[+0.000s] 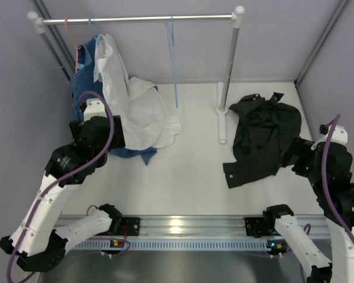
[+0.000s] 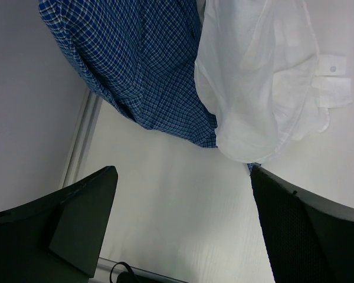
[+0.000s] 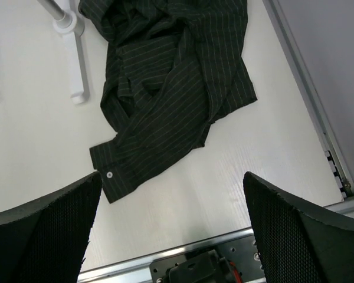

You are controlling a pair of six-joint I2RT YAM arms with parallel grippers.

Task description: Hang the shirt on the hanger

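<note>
The black pinstriped shirt (image 1: pixel 262 135) lies crumpled on the table at the right, one cuffed sleeve stretched toward the front; it also shows in the right wrist view (image 3: pixel 171 88). The light-blue wire hanger (image 1: pixel 174 71) hangs bare from the rail, seen edge-on. My right gripper (image 1: pixel 292 154) is open and empty at the shirt's right edge; in its own view (image 3: pixel 172 180) it hovers over bare table just in front of the cuff. My left gripper (image 1: pixel 94 111) is open and empty by the hanging clothes at the left, above the table (image 2: pixel 182 177).
A white clothes rail (image 1: pixel 135 19) spans the back, its right post (image 1: pixel 230 65) on a foot (image 1: pixel 222 121) beside the shirt. A white shirt (image 1: pixel 135 106) and a blue checked garment (image 1: pixel 82 76) hang at the left, with a red hanger (image 1: pixel 71 35). A metal rail (image 1: pixel 183 224) runs along the front.
</note>
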